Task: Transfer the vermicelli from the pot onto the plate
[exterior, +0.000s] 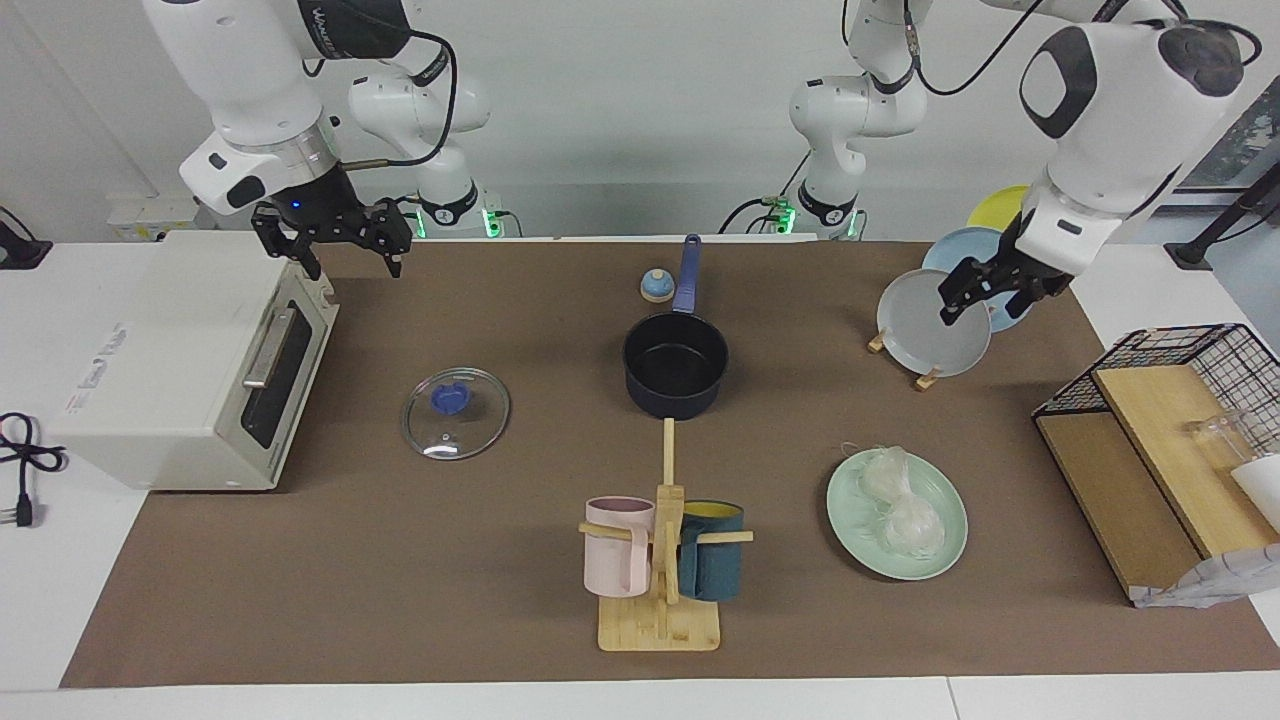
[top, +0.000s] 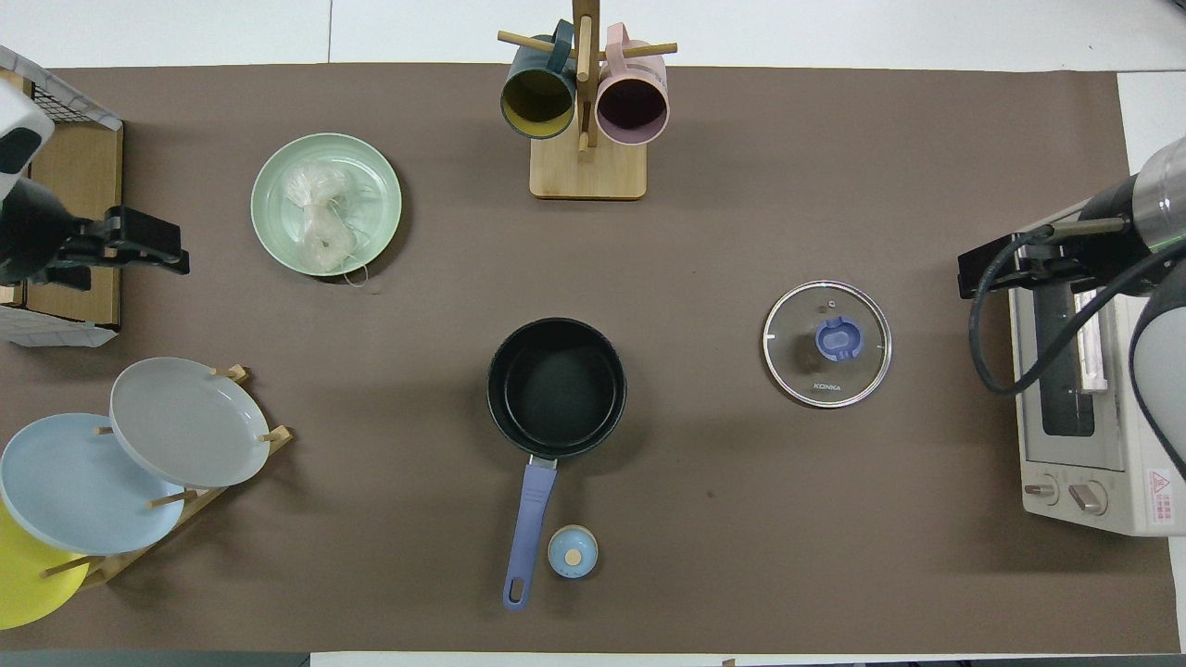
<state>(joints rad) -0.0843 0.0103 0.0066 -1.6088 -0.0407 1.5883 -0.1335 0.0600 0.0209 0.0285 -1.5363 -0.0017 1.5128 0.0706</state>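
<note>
The vermicelli (exterior: 900, 505) lies as two pale translucent nests on the mint-green plate (exterior: 945, 500), toward the left arm's end of the table; it also shows in the overhead view (top: 320, 218) on the plate (top: 375, 185). The dark navy pot (exterior: 675, 400) stands mid-table with a bare black inside (top: 556, 387), its blue-purple handle (top: 528, 528) pointing toward the robots. My left gripper (exterior: 985, 300) is open and empty, up near the plate rack. My right gripper (exterior: 345, 255) is open and empty, up over the toaster oven's edge.
A glass lid (exterior: 456, 412) lies between the pot and the toaster oven (exterior: 190, 370). A mug rack (exterior: 660, 560) holds a pink and a teal mug. A plate rack (exterior: 935, 325) holds grey, light blue and yellow plates. A small blue knob (exterior: 656, 286) sits beside the pot handle. A wire basket (exterior: 1170, 430) stands at the left arm's end.
</note>
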